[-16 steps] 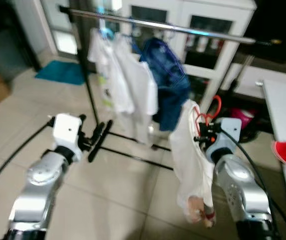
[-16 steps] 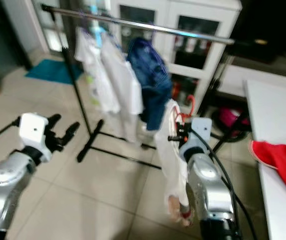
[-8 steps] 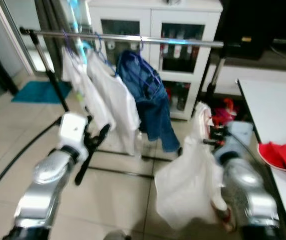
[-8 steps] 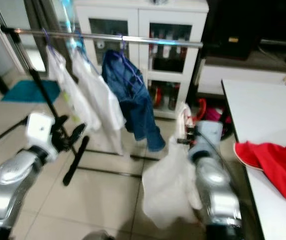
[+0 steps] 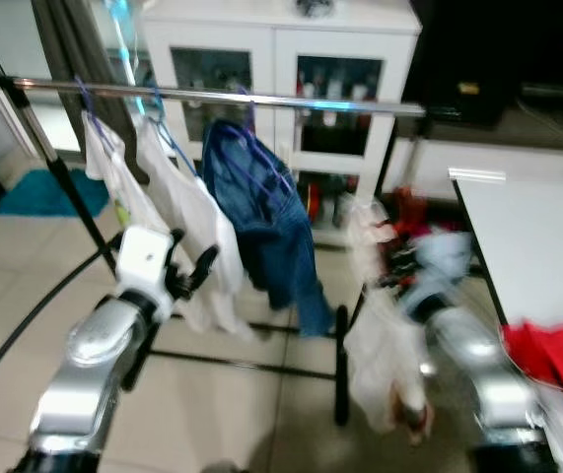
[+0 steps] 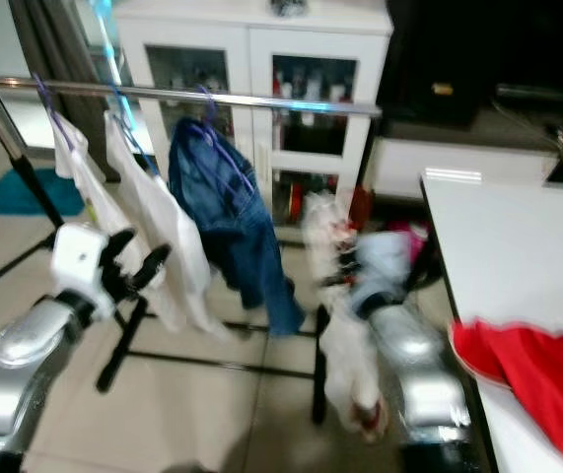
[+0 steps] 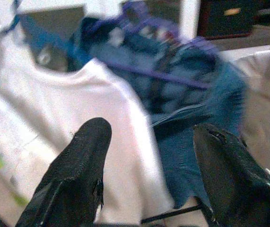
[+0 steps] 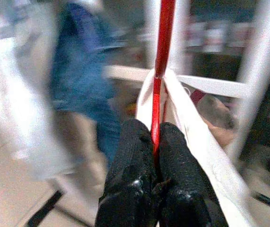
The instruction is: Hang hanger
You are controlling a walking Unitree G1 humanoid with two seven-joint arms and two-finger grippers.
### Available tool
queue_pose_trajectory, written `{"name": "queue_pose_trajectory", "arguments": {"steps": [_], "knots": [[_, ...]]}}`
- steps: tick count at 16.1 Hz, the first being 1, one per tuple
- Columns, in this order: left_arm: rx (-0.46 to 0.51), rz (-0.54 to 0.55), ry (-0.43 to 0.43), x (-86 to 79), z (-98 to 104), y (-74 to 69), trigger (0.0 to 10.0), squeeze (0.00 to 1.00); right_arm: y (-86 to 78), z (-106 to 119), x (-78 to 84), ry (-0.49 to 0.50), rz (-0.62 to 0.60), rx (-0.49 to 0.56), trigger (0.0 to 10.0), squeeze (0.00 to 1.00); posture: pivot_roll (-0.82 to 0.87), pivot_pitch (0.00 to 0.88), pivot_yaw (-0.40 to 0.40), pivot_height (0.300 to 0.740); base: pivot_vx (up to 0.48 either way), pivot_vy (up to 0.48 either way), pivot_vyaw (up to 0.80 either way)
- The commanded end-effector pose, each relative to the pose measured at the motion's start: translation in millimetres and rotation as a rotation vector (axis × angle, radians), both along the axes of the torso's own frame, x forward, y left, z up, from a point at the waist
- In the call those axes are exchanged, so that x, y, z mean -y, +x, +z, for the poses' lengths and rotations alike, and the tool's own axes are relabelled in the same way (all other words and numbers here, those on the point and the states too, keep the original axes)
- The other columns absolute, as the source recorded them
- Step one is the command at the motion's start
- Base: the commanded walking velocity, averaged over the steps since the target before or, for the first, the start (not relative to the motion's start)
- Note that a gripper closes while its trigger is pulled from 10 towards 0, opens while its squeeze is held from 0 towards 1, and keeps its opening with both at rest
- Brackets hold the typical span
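Red hanger (image 8: 162, 47), white garment (image 5: 380, 340), blue jeans (image 5: 256, 212), black fingers (image 8: 130, 184).

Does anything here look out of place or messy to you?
One thing: a red garment lies crumpled at the edge of the white table, while other clothes hang on the rail. The white garment on the red hanger, pinched in the right gripper, is not yet hung.

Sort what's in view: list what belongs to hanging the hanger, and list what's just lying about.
Belongs to the job:
- red hanger, gripped in the right hand
- white garment on that hanger
- clothes rail

Lying about:
- jeans and white shirts hung on the rail
- red cloth on the white table
- white cabinet
- open left hand
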State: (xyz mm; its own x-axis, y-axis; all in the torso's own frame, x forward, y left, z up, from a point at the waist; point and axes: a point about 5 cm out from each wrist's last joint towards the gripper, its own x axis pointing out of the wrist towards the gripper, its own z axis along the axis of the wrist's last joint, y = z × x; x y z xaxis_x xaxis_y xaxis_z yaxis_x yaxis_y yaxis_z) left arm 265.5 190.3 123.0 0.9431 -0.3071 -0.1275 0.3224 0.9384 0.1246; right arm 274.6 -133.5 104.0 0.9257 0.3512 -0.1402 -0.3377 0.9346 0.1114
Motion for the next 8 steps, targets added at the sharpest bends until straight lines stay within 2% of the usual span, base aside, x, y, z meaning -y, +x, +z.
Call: {"name": "queue_pose_trajectory", "arguments": {"steps": [1, 2, 3, 5, 7, 8], "knots": [[0.006, 0.000, 0.003, 1.6, 0.8, -1.0, 10.0, 0.07, 0.9, 5.4, 5.6, -0.018, 0.001, 0.017, 10.0, 0.00, 0.01, 0.025, -0.002, 0.740, 0.390, 0.000, 0.80], [0.005, 0.004, 0.004, 1.5, 0.1, -3.1, 10.0, 0.07, 1.1, 5.9, 5.6, -0.020, 0.011, 0.021, 10.0, 0.00, 0.01, 0.026, -0.010, 0.740, 0.390, 0.000, 0.80], [0.004, 0.007, 0.005, 1.3, -0.2, -4.4, 10.0, 0.07, 1.0, 5.6, 6.5, 0.003, 0.012, 0.011, 10.0, 0.00, 0.01, 0.027, -0.021, 0.740, 0.394, 0.000, 0.00], [0.004, 0.004, 0.017, 1.2, -0.5, -5.3, 10.0, 0.07, 3.1, 5.6, 7.5, -0.023, -0.006, 0.021, 10.0, 0.00, 0.02, 0.024, -0.024, 0.740, 0.375, 0.000, 0.00], [0.001, -0.027, 0.042, 2.8, -1.0, -6.4, 10.0, 0.07, 4.9, 9.4, 8.8, -0.029, -0.043, 0.054, 10.0, 0.00, 0.01, 0.020, -0.022, 0.740, 0.338, 0.000, 0.00], [-0.002, -0.086, 0.070, 6.7, -1.0, -9.1, 10.0, 0.06, 6.7, 14.2, 12.7, -0.049, -0.092, 0.102, 10.0, 0.00, 0.01, 0.020, -0.022, 0.740, 0.292, 0.000, 0.00]]}}
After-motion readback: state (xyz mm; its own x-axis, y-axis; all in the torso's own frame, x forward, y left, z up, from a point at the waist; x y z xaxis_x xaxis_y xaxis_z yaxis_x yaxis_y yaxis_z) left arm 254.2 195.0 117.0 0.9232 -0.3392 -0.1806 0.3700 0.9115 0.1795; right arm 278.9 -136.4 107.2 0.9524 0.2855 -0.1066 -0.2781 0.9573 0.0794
